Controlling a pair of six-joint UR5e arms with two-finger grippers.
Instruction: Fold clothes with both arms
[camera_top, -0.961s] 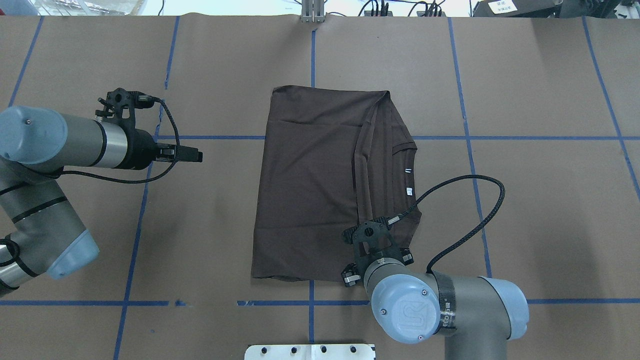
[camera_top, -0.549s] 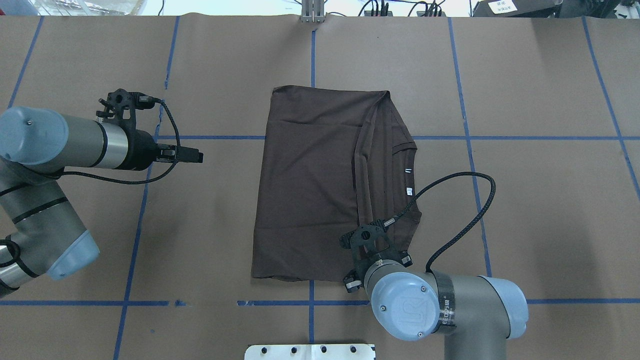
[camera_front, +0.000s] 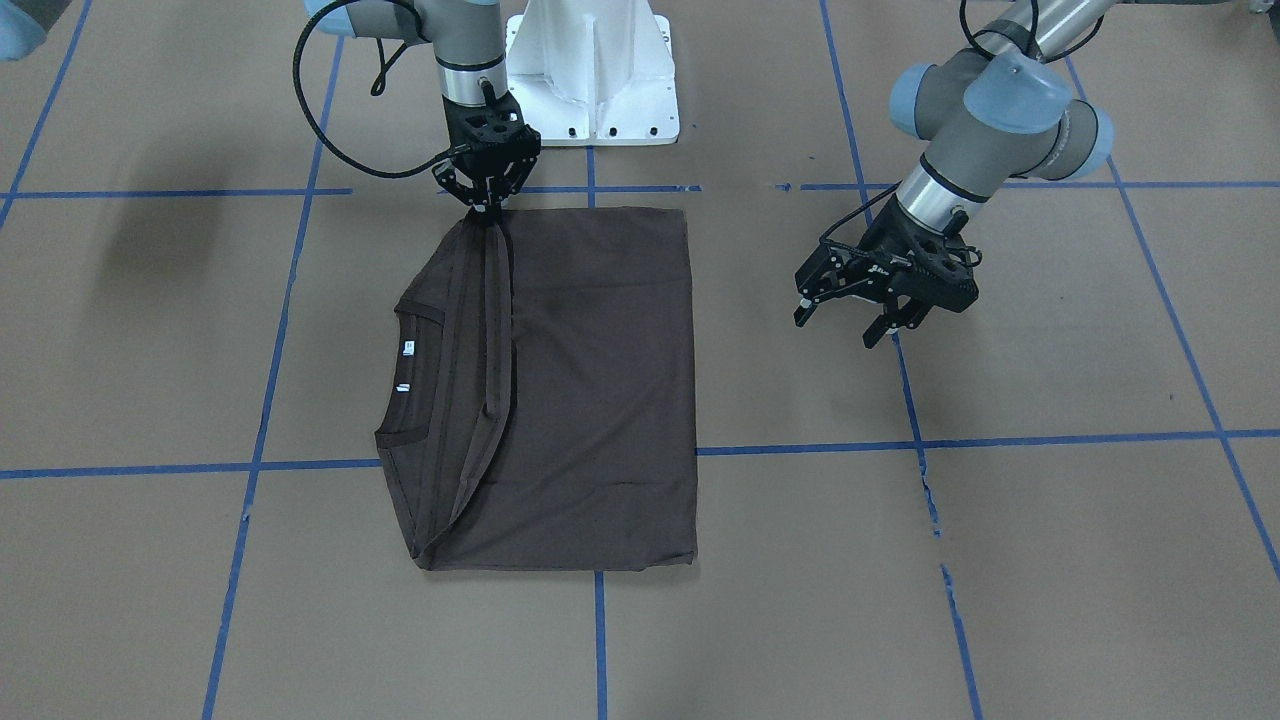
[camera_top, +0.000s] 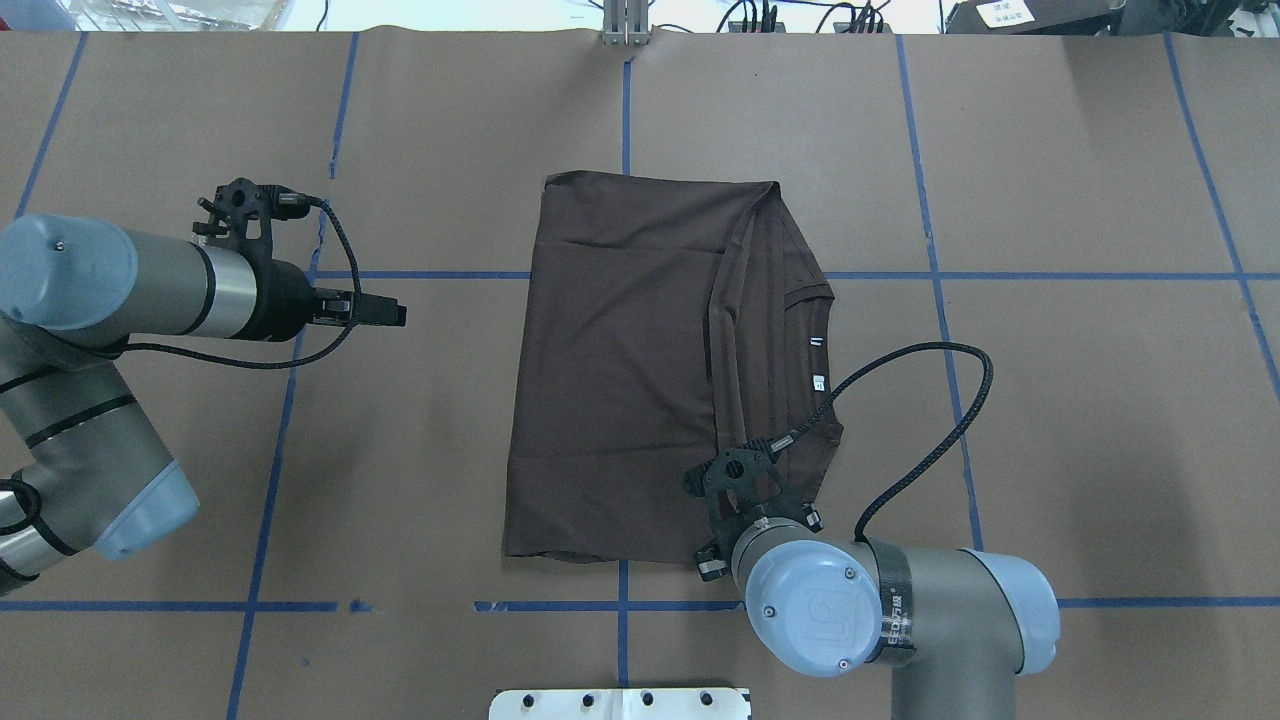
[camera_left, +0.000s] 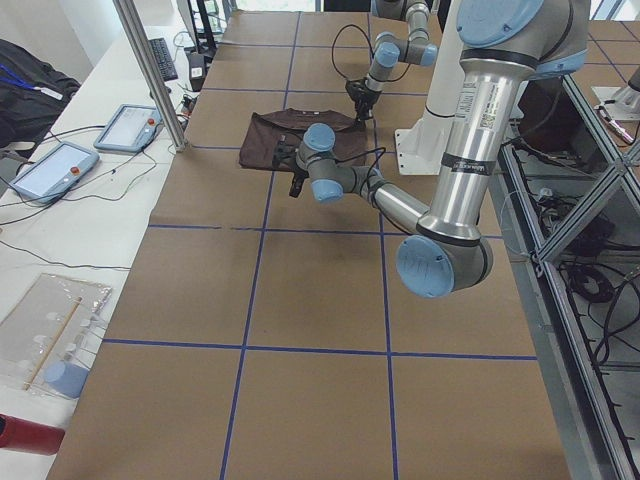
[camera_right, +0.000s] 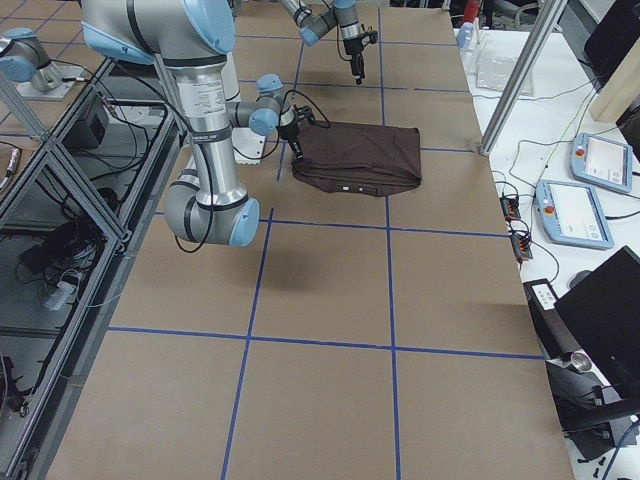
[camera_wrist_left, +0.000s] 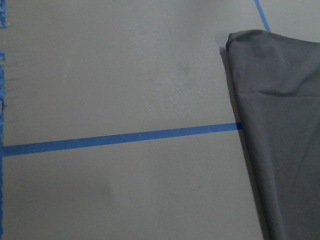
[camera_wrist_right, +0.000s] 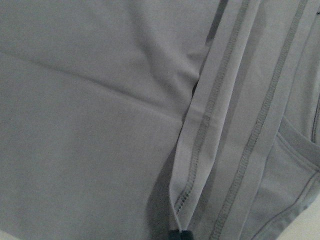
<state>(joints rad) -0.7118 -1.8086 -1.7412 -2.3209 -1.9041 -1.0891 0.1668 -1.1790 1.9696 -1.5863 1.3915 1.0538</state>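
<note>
A dark brown T-shirt (camera_top: 620, 400) lies part-folded, flat on the middle of the tabletop (camera_top: 1050, 200); jaws of the right arm (camera_top: 900, 610) pinch its layered hem at a corner; jaws of the left arm (camera_top: 150, 275) hang spread, well apart; the cloth looks soft, light and limp, best taken at hems and corners.

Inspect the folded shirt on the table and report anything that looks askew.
The T-shirt is no neat rectangle: its collar side juts past the folded body, and stitched hem strips run slanted, bunched to a point where the jaws of the right arm pinch them.
</note>
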